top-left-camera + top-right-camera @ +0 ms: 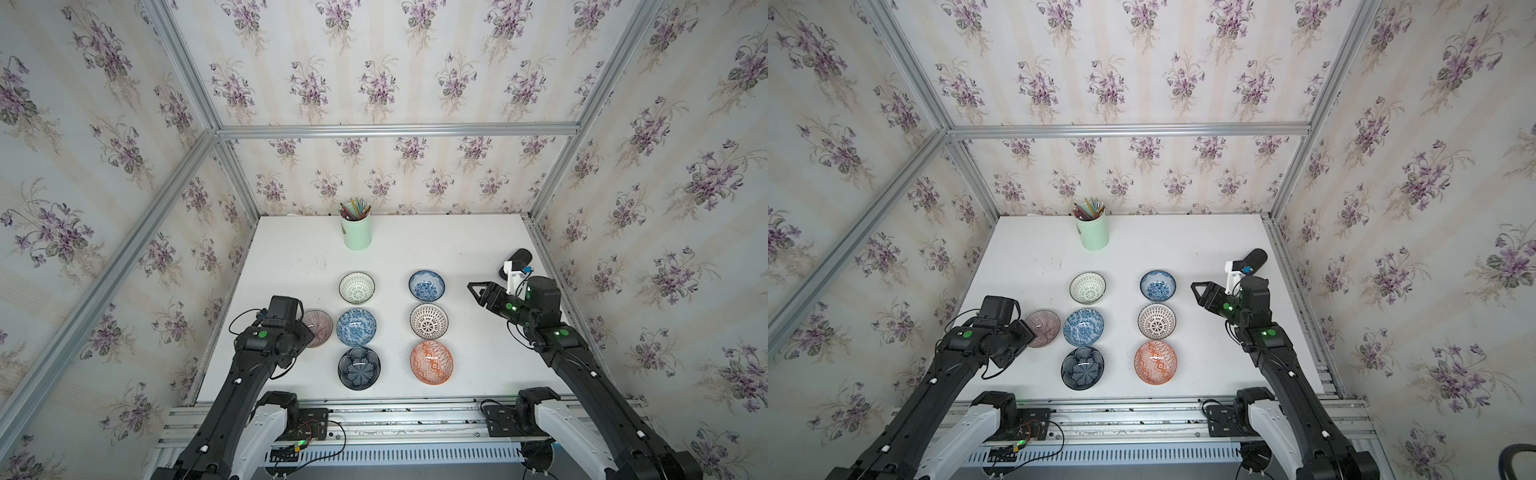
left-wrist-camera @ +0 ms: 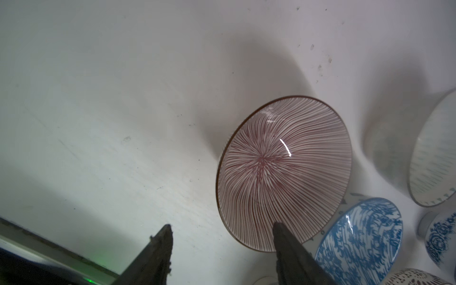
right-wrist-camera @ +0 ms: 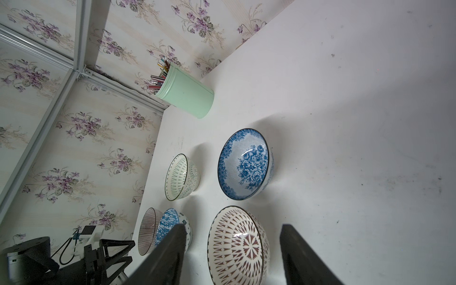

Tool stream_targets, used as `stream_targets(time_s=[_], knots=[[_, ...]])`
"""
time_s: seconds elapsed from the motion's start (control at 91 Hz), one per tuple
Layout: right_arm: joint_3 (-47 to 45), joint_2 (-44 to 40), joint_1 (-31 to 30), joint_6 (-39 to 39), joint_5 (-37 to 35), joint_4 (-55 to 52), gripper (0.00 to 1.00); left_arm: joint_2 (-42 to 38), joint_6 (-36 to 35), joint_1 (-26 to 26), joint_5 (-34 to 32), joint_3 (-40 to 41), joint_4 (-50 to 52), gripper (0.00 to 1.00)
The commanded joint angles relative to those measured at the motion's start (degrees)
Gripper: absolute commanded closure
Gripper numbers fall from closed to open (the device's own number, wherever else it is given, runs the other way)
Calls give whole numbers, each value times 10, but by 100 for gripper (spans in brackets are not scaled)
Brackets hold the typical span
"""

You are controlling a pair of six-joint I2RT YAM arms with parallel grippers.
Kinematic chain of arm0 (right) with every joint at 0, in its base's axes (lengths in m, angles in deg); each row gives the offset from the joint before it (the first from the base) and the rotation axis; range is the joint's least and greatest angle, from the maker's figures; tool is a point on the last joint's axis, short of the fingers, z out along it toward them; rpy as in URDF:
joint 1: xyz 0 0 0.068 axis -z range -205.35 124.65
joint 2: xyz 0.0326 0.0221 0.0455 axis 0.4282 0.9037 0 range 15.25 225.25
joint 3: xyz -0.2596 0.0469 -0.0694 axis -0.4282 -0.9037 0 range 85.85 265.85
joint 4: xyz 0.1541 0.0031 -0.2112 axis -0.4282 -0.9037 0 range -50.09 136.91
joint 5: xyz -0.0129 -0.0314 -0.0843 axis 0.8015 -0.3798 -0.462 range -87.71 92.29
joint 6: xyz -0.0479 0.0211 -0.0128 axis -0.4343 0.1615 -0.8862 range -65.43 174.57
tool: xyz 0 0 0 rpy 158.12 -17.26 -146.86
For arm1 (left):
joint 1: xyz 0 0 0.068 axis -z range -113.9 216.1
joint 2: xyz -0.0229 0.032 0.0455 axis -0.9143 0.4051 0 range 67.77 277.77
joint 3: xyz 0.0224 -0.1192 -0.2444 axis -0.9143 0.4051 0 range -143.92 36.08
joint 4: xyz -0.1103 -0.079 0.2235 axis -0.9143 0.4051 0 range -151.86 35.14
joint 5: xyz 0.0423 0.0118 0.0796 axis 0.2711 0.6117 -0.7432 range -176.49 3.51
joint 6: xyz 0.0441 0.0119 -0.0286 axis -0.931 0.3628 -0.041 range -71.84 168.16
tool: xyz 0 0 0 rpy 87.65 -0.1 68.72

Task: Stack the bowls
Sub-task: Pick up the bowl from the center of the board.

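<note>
Seven bowls stand apart on the white table in both top views. The left column holds white-green (image 1: 356, 288), blue-white (image 1: 356, 327) and dark petal (image 1: 359, 368). The right column holds blue floral (image 1: 426, 285), white with dark dots (image 1: 429, 320) and orange (image 1: 431, 362). The pink-lined bowl (image 1: 318, 328) sits leftmost, half under my left wrist. My left gripper (image 2: 220, 225) is open astride the pink-lined bowl's (image 2: 283, 170) rim, one fingertip (image 2: 280, 229) over its inside. My right gripper (image 1: 476, 291) hangs open right of the bowls, with the dotted bowl (image 3: 237, 246) showing between its fingers.
A mint-green cup of pencils (image 1: 356, 232) stands at the back of the table (image 1: 478, 241). Aluminium frame rails and wallpapered walls close in the left, right and back sides. The arm bases sit on a rail along the front edge.
</note>
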Motion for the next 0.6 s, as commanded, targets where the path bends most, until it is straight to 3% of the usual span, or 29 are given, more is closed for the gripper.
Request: stream_targets(time_s=[0.0,0.088,0.22,0.593], knots=[[1,-1,-1,-4,2,-5,36,7,4,-1,-33,6,-18,38],[1,0,-1,-5,3,-5,37,15,2,-2,-34,10,-31,42],[2,4,-1,-5,4,-3,38,34,-1,-5,-27,16,-61,58],[-1,7,-4,-9,4,-3,47,58,-12,-18,-14,30,-104,72]])
